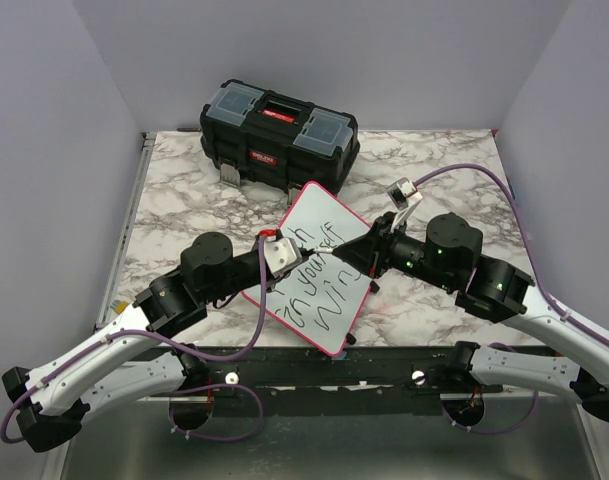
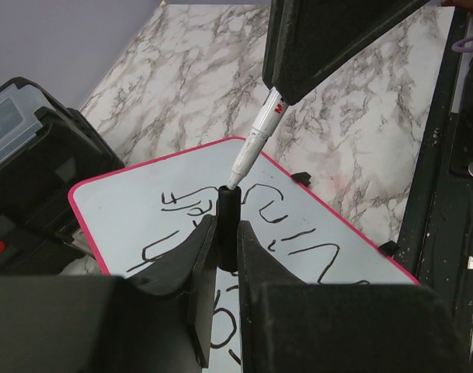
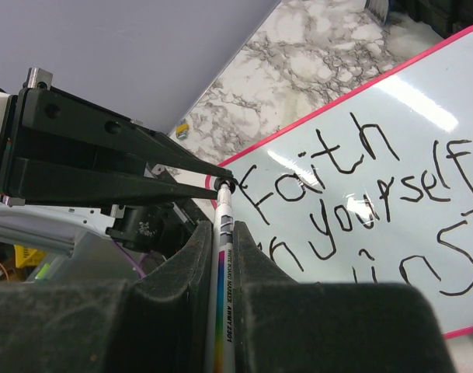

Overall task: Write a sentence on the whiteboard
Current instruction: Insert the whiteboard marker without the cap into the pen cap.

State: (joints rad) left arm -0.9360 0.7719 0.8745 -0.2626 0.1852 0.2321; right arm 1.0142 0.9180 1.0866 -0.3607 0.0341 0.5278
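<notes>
Two claws meet over the middle of the counter [image 1: 184,190], and you've got something in each. Your left claw [image 2: 225,241] is clamped tight on a short black cap [image 2: 227,206], with the cap lying sideways between the fingers. Your right claw [image 3: 220,241] is closed almost as far, its fingers pinched on the barrel of a white marker [image 3: 224,311] that has a rainbow stripe and printed lettering down its side. From the left wrist view, the marker comes down at a slant from above and its tip sits right at the mouth of the cap. You can't tell from here whether it has gone inside.

Below both claws lies the whiteboard [image 1: 324,215]. It's flat on the counter, around the middle and reaching to the near edge. It's turned askew, so one rounded corner points at the far edge and another at the near edge. The red rim shows clearly most of the way round.

The sentence [image 3: 360,202] is on the board in black, in three lines: "Faith", then "in yourself", then "wins". The strokes are thin and slanted, and glare crosses the top line.

At the far edge, a little left of centre, sits a black toolbox [image 1: 279,125] with red labels. It's just beyond the board's far corner.
</notes>
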